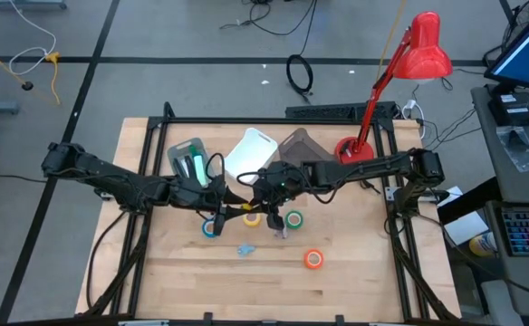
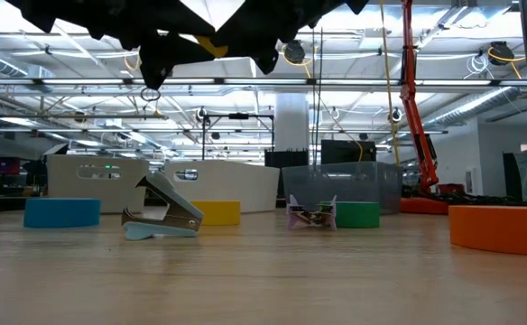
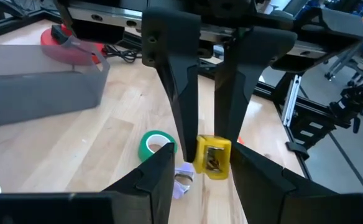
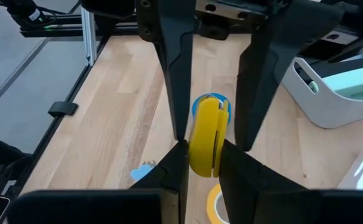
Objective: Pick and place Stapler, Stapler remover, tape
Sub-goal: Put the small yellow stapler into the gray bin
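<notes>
A yellow staple remover [image 4: 206,140] hangs above the table's middle, with my right gripper [image 4: 203,155] shut on it. My left gripper [image 3: 203,158] is open and faces it from the table's left, one finger on either side of the remover with a gap. Below lie the yellow tape [image 1: 252,218], blue tape [image 1: 211,228], green tape [image 1: 293,218] and orange tape [image 1: 313,259]. A blue staple remover [image 1: 246,249] and a purple one [image 1: 281,232] also rest there. The white and mint stapler [image 1: 190,165] lies in a grey tray. My right gripper pinches the yellow staple remover by its two broad outer faces [image 4: 197,152] between its two fingers. The fingers come from the table's right, slanting a little downward. The remover is lifted clear of the table, above the yellow tape.
A white bin [image 1: 251,152] and a clear grey bin [image 1: 297,145] stand at the back middle. A red desk lamp [image 1: 423,50] has its base [image 1: 349,149] at the back right. Bare wood lies along the near edge.
</notes>
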